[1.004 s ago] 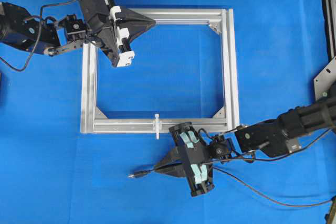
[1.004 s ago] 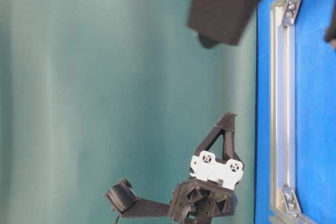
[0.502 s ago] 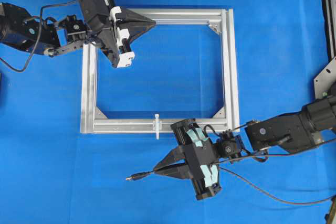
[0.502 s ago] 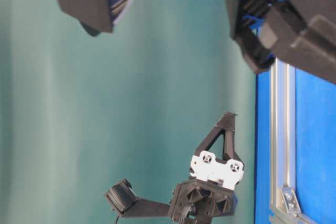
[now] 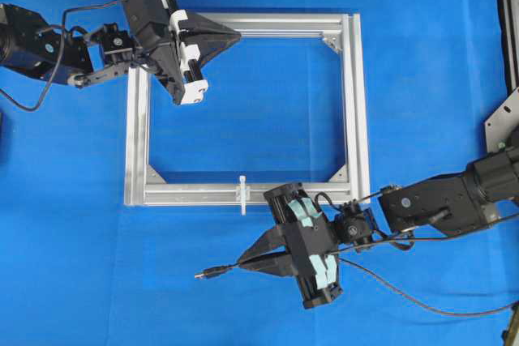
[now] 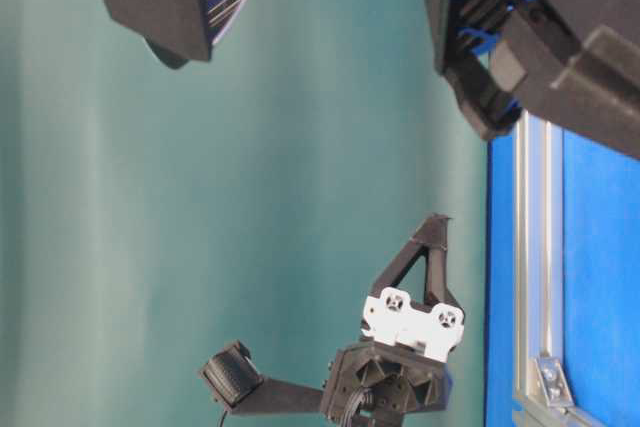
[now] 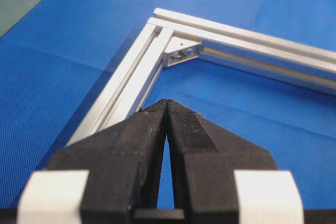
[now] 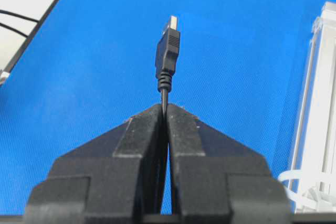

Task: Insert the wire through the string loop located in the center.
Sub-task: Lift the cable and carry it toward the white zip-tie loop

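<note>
Nearest, right wrist view: right gripper (image 8: 165,109) pinched on the wire (image 8: 164,94), jaws pressed flat against the cable just behind the strain relief. Plug (image 8: 168,48) standing proud of the tips, metal end forward, over bare blue mat (image 8: 94,66). At the right edge, silver rail and a thin white tie curling off it: the string loop (image 8: 294,182), beside the jaws, not ahead of them.

Overhead: right gripper (image 5: 258,262) just outside the frame's near rail, plug (image 5: 200,275) aimed leftward along the rail, not at the loop. String loop (image 5: 242,194) crossing the middle of the near rail (image 5: 186,194), close to the fingers. Slack wire trailing off to the lower right.

Judged step: bringing the plug round to the loop. To do well: swing the tip to face the loop's opening, approach low and slow, watch through the wrist view, keep the short overhang so the plug does not droop. Loop opening too small to read from here.

Farther: left gripper (image 5: 235,35) clamped shut on nothing, tips over the frame's far rail near its middle, well apart from the loop.
</note>
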